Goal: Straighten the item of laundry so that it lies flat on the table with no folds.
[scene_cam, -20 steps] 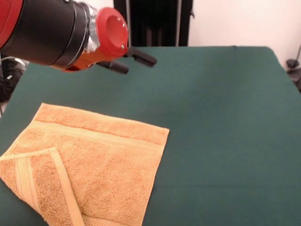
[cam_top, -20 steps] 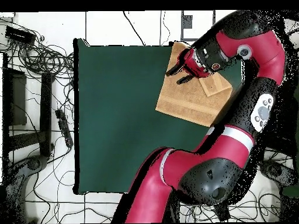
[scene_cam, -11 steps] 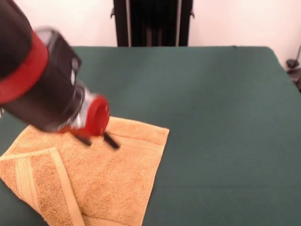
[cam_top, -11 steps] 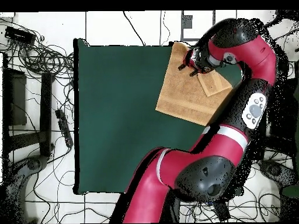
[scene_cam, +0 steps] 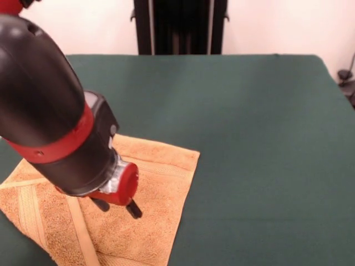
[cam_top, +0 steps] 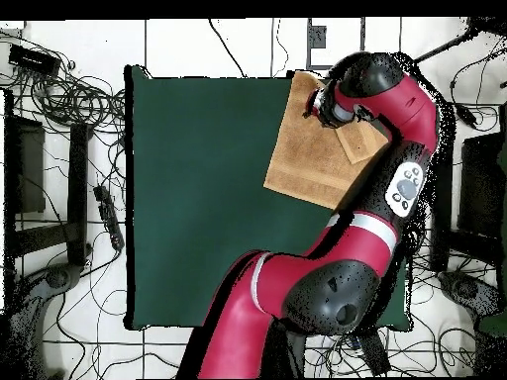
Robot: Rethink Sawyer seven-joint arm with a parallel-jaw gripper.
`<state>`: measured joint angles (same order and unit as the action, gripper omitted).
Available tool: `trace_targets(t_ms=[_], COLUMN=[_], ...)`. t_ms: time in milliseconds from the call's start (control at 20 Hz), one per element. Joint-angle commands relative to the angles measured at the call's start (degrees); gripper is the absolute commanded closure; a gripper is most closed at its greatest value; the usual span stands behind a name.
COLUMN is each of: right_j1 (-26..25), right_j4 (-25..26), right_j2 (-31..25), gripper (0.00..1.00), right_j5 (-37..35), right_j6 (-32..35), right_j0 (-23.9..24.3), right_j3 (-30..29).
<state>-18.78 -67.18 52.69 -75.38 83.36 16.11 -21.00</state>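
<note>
Lower left of the front view: my towel lies on the green surface, one corner folded over onto itself.
Fold: a woven band runs diagonally along the flap at the frame's bottom left.
My hand: down at the towel, just right of the flap; two dark fingers spread apart, gripping nothing.
Far side: bare green cloth.

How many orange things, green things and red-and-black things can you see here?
Orange: 1, the towel
Green: 1, the table
Red-and-black: 1, the robot arm with its gripper
Total: 3
</note>
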Motion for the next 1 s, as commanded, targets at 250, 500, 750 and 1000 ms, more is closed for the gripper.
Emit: trace_targets(t_ms=[250,500,750,1000], right_j1=[0.1,5.0,7.2,7.9], right_j4=[2.2,8.2,12.0,13.6], right_j2=[-9.4,-10.2,-12.3,-14.4], gripper=[0.00,0.00,0.00,0.00], right_j5=[-9.7,-7.5,-1.5,3.0], right_j6=[23.2,18.3,15.5,17.6], right_j0=[-3.9,-6.5,-8.1,-9.6], right_j3=[-9.1,-18.0,-24.8,-28.7])
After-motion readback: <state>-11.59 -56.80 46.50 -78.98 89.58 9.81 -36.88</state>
